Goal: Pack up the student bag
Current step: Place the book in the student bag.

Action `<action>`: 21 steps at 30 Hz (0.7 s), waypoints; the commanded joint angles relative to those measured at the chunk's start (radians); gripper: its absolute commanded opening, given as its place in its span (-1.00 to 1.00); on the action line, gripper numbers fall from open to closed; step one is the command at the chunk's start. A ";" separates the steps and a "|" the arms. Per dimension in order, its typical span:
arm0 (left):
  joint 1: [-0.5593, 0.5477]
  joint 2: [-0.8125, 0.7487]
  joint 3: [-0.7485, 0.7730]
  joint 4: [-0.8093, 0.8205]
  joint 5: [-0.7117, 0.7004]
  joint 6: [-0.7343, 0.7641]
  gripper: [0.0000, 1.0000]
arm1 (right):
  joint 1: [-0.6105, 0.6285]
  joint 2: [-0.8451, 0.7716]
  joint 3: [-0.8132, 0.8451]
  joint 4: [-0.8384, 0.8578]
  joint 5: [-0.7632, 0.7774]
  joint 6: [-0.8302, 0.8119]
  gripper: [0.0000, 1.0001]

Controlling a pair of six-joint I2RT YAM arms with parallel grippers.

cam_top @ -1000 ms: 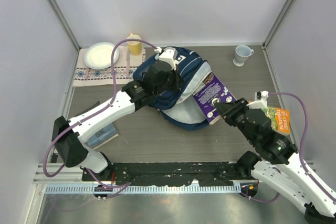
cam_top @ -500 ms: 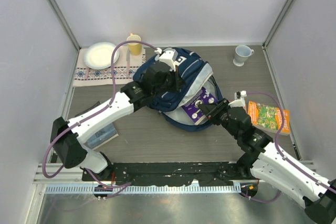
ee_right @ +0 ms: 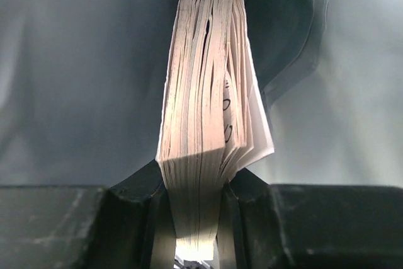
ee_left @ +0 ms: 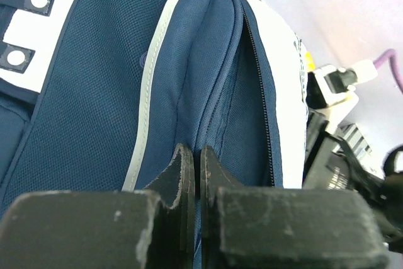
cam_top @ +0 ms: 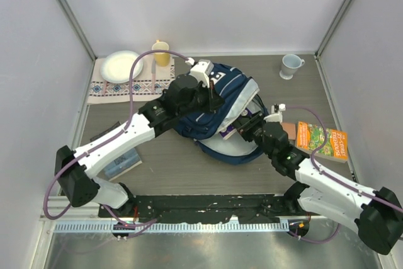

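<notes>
One white plate (cam_top: pixel 119 66) rests on a patterned cloth (cam_top: pixel 104 88) at far left, a yellow cup (cam_top: pixel 162 54) just beside it; mid-table lies the student bag (cam_top: pixel 221 85), mouth gaping rightward; the left gripper (ee_left: pixel 192 159) pinches its navy fabric beside the zip; the right gripper (ee_right: pixel 196 184) is clamped on a purple book (cam_top: pixel 229 132), whose far end sits inside the bag; an orange book (cam_top: pixel 322 140) lies further right.

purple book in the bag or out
Mostly in: a corner of the purple book shows at the student bag opening, right end effector clamping it.
</notes>
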 commanded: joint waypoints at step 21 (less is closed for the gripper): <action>0.137 -0.071 -0.079 0.378 0.360 -0.156 -1.00 | -0.061 0.434 0.103 0.482 -0.009 0.044 -0.98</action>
